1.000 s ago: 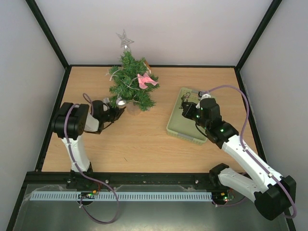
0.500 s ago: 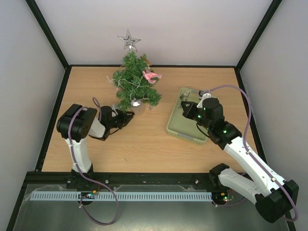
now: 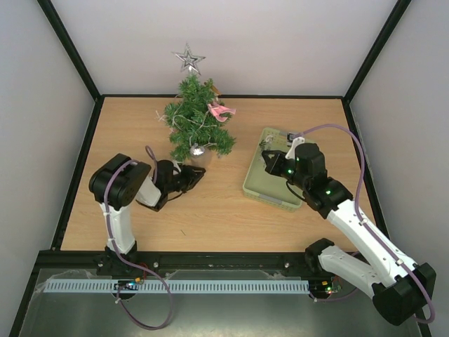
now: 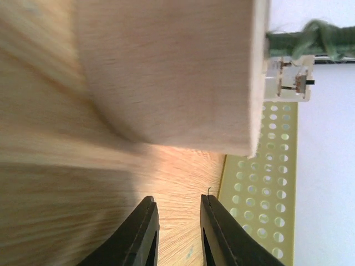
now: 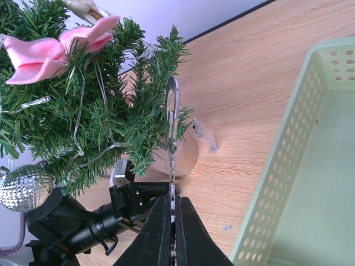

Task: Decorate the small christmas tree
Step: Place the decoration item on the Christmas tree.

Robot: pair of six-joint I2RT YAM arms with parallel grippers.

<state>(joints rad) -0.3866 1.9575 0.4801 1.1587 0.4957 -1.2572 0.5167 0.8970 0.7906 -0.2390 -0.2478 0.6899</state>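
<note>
Top external: small christmas tree (image 3: 196, 130) stands upright on table (image 3: 224, 210), back-left of centre, apart from pale green basket (image 3: 250, 181). Left gripper (image 3: 198, 175) sits low by wooden tree base (image 4: 166, 72), jaws narrowly apart, empty. Right gripper (image 5: 172, 202), over the basket, pinches thin silver ornament (image 5: 172, 111).

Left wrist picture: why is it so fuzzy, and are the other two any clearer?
Left wrist: the wooden tree base sits very close to the lens and looks soft and smeared, with a shadow along its edge; the fingers are sharper. Right wrist: the tree is crisp and evenly lit. Top: sharp throughout, even light, faint shadows.
</note>
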